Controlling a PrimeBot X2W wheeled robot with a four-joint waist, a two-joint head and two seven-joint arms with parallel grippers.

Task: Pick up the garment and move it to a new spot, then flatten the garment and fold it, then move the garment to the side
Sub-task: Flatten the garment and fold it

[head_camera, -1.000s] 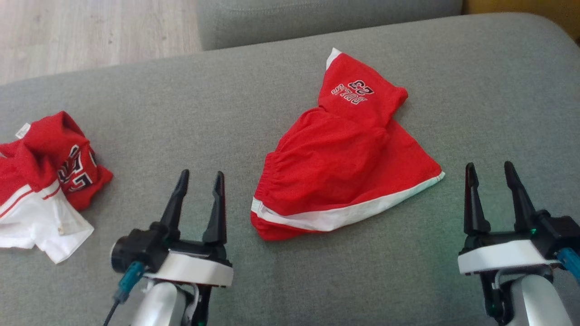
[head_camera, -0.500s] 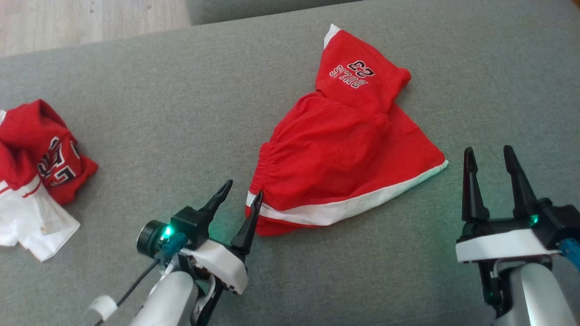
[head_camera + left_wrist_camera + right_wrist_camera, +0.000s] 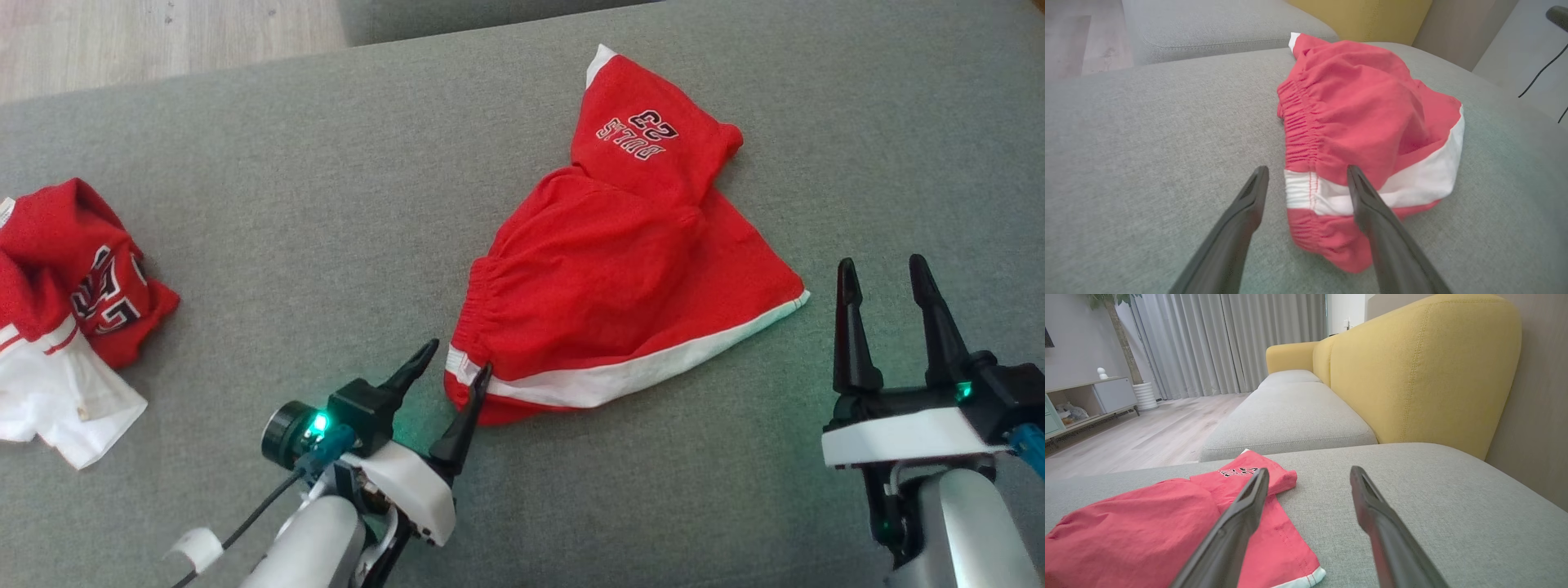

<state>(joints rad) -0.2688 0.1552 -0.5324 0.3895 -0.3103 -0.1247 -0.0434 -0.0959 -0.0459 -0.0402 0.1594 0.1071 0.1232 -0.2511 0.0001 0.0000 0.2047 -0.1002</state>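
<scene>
Two grippers, both with fingers spread wide and holding nothing, flank the red shorts, which lie crumpled near the middle of the grey sofa cushion. The left gripper is the nearer one. It tilts toward the shorts' near-left corner, where the gathered waistband meets the white stripe. The finger nearer the shorts has its tip at the very edge of that corner, while the other tip is over bare cushion. From that corner the shorts stretch away and to the robot's right, up to the leg bearing the upside-down "BULLS 23" print. The cloth therefore lies ahead and rightward of the claw, and I judge a short push forward would bring the waistband end between the fingers for the pick-up. The right gripper points forward, nearly level, just off the white-tipped right corner, apart from the cloth. The left wrist view settles what the head view leaves doubtful: the waistband corner is framed in the gap between the fingers, not pinched. The right wrist view adds the yellow backrest behind the cushion, and the head view takes in a second red-and-white garment well off to the left.
</scene>
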